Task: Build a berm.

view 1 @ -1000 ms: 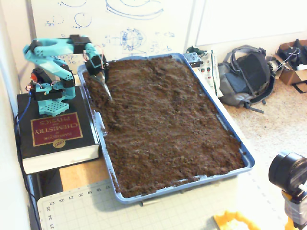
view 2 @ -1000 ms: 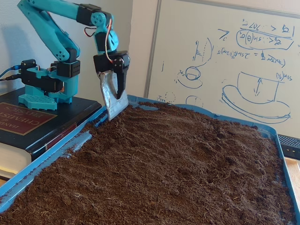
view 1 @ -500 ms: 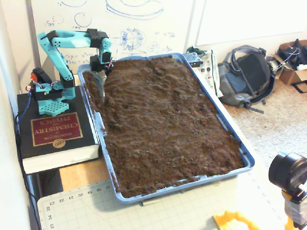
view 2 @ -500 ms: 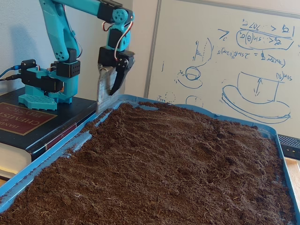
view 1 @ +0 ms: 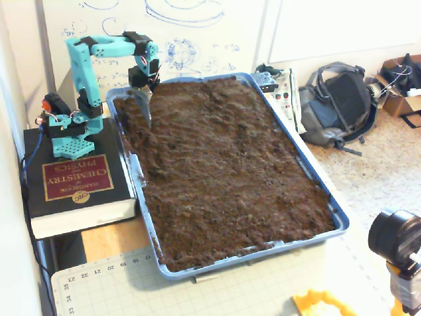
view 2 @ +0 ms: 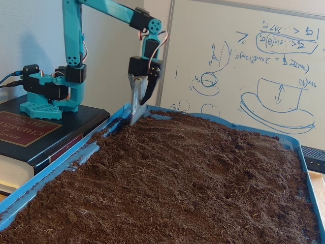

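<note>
Blue tray (view 1: 342, 224) full of brown soil (view 1: 223, 164), surface lumpy, mostly flat. No distinct berm yet that I can see, so no long axis to call. Arm (view 1: 79, 59) sits on a book (view 1: 72, 181) off the tray's left side. Gripper (view 2: 138, 109) at far-left corner, metal blade (view 2: 134, 104) pointing down, tip at soil surface. Nearly all soil lies near and right of it. Jaws slightly apart; can't tell if clamping anything.
</note>
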`<action>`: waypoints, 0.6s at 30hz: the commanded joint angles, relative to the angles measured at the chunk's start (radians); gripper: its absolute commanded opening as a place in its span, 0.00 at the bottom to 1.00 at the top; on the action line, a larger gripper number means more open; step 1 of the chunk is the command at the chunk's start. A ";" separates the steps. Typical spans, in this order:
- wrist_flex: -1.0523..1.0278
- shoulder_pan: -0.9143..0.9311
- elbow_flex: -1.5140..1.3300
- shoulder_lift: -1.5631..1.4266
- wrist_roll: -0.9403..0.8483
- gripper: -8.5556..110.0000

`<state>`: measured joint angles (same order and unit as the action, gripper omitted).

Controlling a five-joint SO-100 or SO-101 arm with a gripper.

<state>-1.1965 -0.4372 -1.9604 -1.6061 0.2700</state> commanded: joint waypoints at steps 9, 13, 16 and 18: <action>0.043 -0.141 0.207 0.230 0.109 0.07; 0.052 -0.175 0.244 0.311 0.109 0.07; 0.052 -0.192 0.293 0.351 0.124 0.07; 0.054 -0.198 0.330 0.380 0.160 0.07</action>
<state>-1.1536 -0.6182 -1.7227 -1.2210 0.3958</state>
